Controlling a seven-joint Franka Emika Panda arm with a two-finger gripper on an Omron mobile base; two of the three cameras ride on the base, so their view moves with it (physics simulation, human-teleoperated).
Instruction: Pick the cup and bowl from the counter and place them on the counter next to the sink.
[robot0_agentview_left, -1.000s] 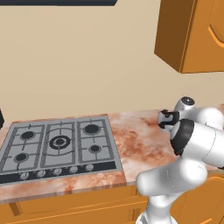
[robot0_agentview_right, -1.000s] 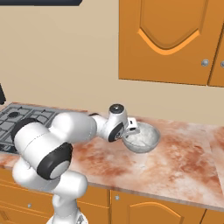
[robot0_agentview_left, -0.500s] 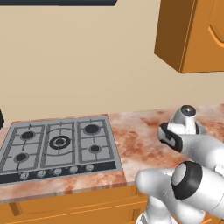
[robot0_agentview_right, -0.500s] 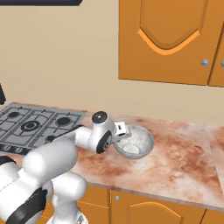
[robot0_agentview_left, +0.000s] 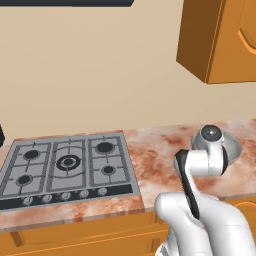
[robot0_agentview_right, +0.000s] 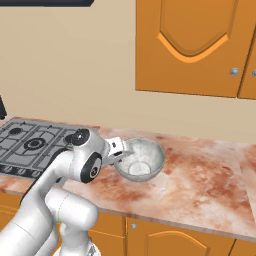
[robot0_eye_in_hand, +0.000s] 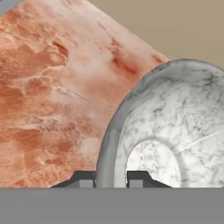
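Note:
The bowl (robot0_agentview_right: 142, 159), silver-grey outside and pale and marbled inside, hangs tilted low over the pink-and-rust counter (robot0_agentview_right: 200, 172), to the right of the stove. My gripper (robot0_agentview_right: 120, 150) is shut on its left rim. In the hand view the rim of the bowl (robot0_eye_in_hand: 175, 127) runs between my two fingertips (robot0_eye_in_hand: 85, 179), one inside and one outside the wall, with my gripper (robot0_eye_in_hand: 111, 179) clamped on it. In the left base view the arm's wrist covers most of the bowl (robot0_agentview_left: 234, 146). The cup and the sink are out of view.
A grey gas stove (robot0_agentview_left: 65, 165) with several burners is set into the counter (robot0_agentview_left: 160, 150) on the left. Orange wall cabinets (robot0_agentview_right: 192, 45) hang above the right stretch of counter. My own arm bends low over the counter's front edge.
The arm has folded back and to the left, carrying the bowl a little leftward toward the stove. The grip on the rim is unchanged.

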